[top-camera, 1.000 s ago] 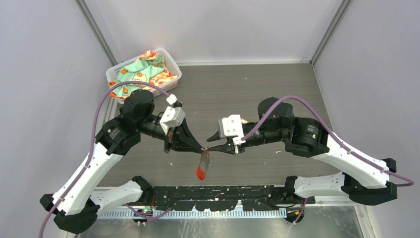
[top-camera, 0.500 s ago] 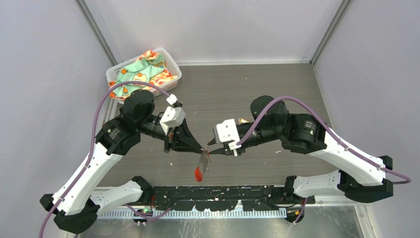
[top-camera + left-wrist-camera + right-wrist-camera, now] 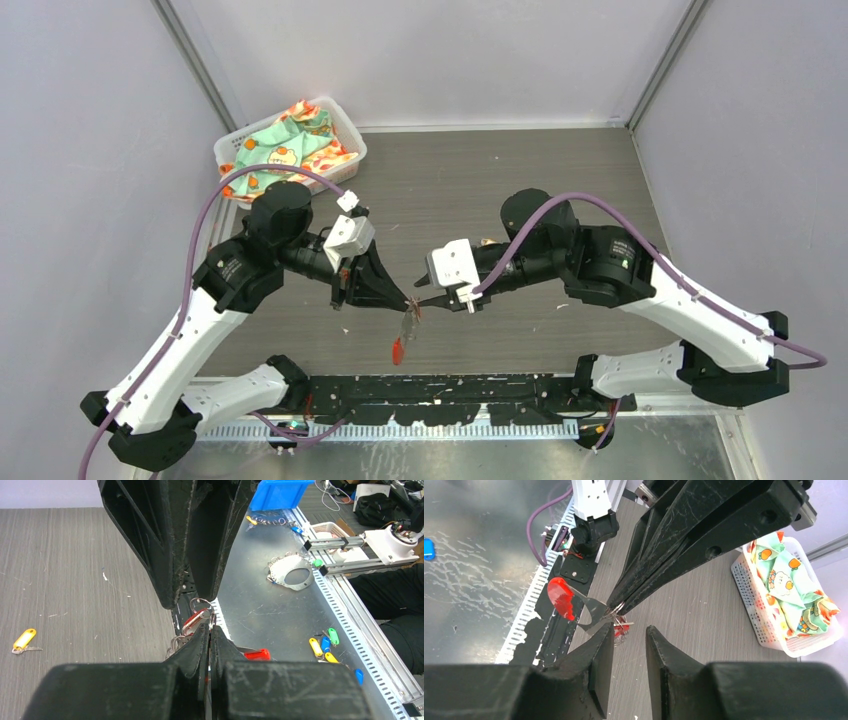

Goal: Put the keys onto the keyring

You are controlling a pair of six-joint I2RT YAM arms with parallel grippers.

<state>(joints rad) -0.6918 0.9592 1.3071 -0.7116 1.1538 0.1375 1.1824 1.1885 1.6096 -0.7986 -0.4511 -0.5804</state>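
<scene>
The right gripper (image 3: 428, 297) has turned a little, close to the keyring (image 3: 412, 307).

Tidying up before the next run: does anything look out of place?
A yellow-tagged key lies alone on the table, well apart from the keyring pinched in the left hand. Loose coloured key tags lie scattered on the metal ledge.

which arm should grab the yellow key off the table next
Right: the right gripper is open and empty; the left gripper is shut on the keyring, holding it up. The yellow key lies on the table.
</scene>
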